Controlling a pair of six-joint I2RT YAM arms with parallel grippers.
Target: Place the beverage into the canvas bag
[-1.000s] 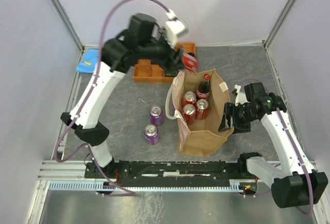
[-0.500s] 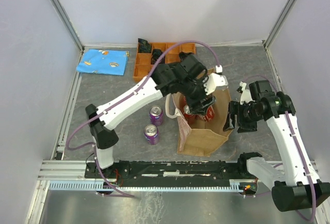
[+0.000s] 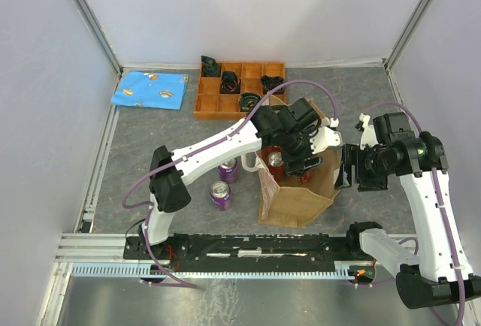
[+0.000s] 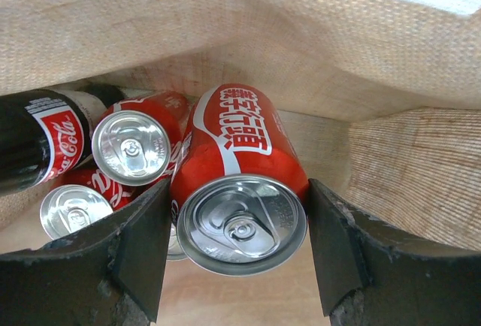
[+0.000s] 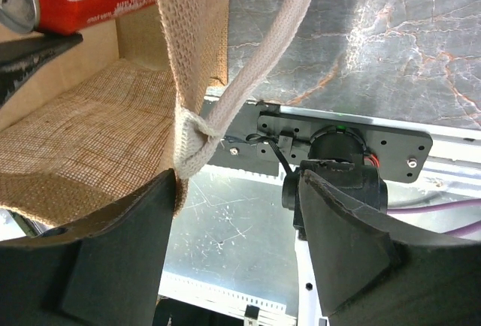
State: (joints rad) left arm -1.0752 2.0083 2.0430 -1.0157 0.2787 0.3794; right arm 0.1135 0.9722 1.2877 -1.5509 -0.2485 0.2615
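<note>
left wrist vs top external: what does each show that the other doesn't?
Left wrist only: left gripper clamped on a red can, a cola bottle standing past the other cans. Top external only: purple cans on the table, orange tray, blue cloth, right gripper beside the canvas bag. Both: that bag, other red cans inside.
</note>
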